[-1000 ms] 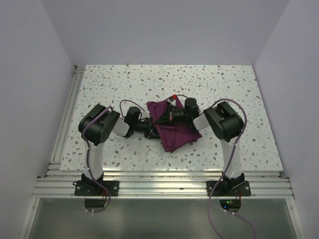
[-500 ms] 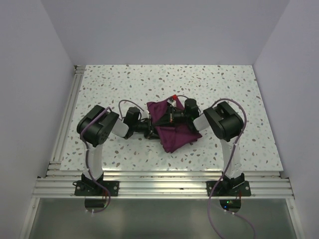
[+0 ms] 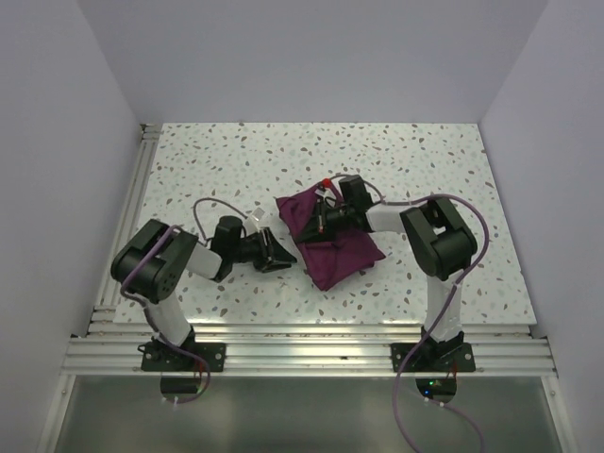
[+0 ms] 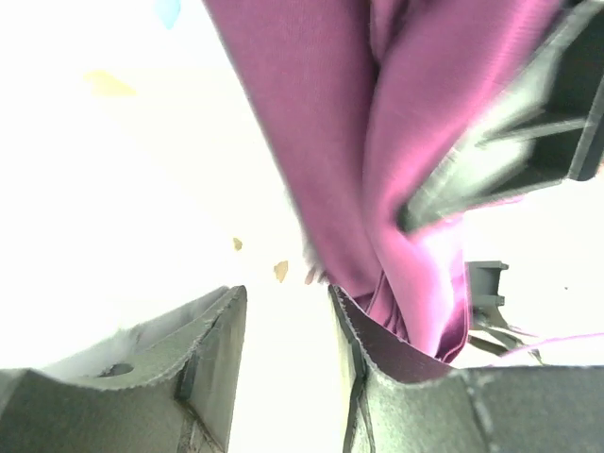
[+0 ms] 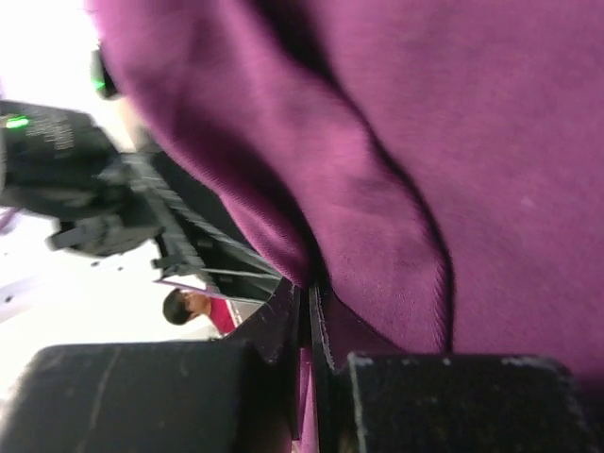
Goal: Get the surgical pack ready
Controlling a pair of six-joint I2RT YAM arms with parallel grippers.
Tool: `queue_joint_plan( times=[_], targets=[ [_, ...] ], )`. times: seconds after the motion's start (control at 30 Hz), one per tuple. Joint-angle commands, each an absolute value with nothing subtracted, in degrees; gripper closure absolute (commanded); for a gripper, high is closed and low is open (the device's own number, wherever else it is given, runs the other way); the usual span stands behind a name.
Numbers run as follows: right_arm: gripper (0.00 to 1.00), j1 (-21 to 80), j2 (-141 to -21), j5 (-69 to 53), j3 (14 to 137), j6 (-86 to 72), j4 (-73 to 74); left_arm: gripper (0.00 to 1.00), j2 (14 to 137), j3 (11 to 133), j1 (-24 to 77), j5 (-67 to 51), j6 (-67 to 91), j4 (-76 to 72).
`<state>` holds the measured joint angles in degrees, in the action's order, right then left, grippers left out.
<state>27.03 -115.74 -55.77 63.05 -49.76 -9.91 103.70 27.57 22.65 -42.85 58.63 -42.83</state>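
The left tool (image 3: 280, 256) is open: its two grey fingers (image 4: 203, 349) stand apart, and only bare white table shows in the gap between them. Straight ahead of its tips lies the near edge of the purple cloth (image 3: 340, 255). One fold of it runs right up beside the finger on the right of the wrist view, but I cannot tell whether the two touch.

The right tool (image 3: 321, 220) is closed, its dark fingers (image 5: 142, 387) pressed together with only a thin slit between them. A ridge of the cloth runs down into that slit, so the tool pinches a fold. In the top view this tool rests on the far part of the cloth, pointing toward the left tool. The rest of the cloth spreads out beneath and beyond its tips.

The cloth is a crumpled, folded bundle lying on the speckled table (image 3: 425, 160), between the two tools and near the table's middle.
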Motion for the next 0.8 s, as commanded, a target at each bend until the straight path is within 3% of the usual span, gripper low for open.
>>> queue_joint_plan(
  times=[0.0, 0.23, 0.5, 0.6, 0.77],
  targets=[
    [0.96, 27.77, -112.24, -52.57, 65.56, -43.6, -0.19, 0.56, 94.43, 25.93, 20.48, -37.54, 50.91, -33.53],
    [0.79, 30.23, -109.61, -50.89, 66.97, -41.84, 3.43, 0.55, 77.71, 26.54, 14.59, -30.95, 41.93, -14.35],
    [0.42, 31.2, -101.88, -49.15, 69.25, -40.0, 9.28, 0.52, 72.07, 32.25, 14.15, -26.28, 38.15, -6.59],
    [0.33, 29.71, -96.52, -42.74, 70.84, -35.43, 16.76, 0.45, 71.11, 33.57, 14.15, -25.75, 35.7, -8.25],
    [0.29, 22.69, -87.73, -35.79, 69.61, -31.57, 22.31, 0.42, 70.14, 36.47, 14.15, -25.4, 33.14, -9.41]
  ],
)
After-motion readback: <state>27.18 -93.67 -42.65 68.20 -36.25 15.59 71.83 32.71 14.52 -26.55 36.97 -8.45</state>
